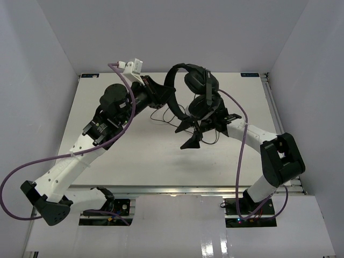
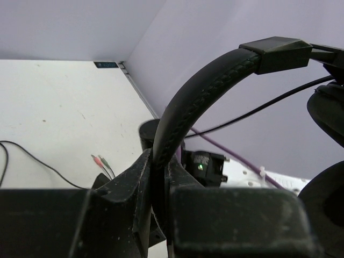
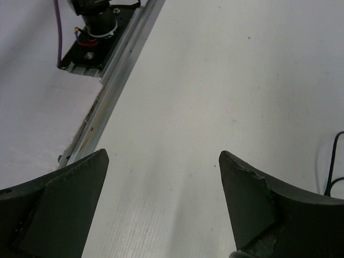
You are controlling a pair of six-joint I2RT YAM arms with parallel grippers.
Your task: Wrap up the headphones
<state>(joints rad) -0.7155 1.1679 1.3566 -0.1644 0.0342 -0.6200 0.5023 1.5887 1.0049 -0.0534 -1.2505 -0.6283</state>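
1. my left gripper (image 2: 160, 174) is closed on the headband (image 2: 199, 102), pinching it edge-on between both fingers. the headphones (image 1: 196, 86) hang in the air over the far middle of the table (image 1: 134, 166), with the earcups (image 1: 202, 105) dangling on the right-arm side.
2. my right gripper (image 3: 163, 158) is spread wide with nothing in it. it hovers over bare tabletop, just below the earcups in the top view.
3. the cable (image 2: 32, 157) trails slack onto the table beneath the headset, and the pink and green plugs (image 2: 102, 161) lie flat near it.
4. as i judge it, the step in hand is getting the loose cable into my right fingers so it can be wound round the headset.
5. to do that well, i'd hold the left grip firm and level so the headband doesn't twist in the pinch. i'd bring the right down onto a single strand, away from the plugs, and close fully, since the cable is thin and will slip from a loose pinch.
6. i'd wind with light tension only, because a hard tug could lever the headband out of my left fingers.
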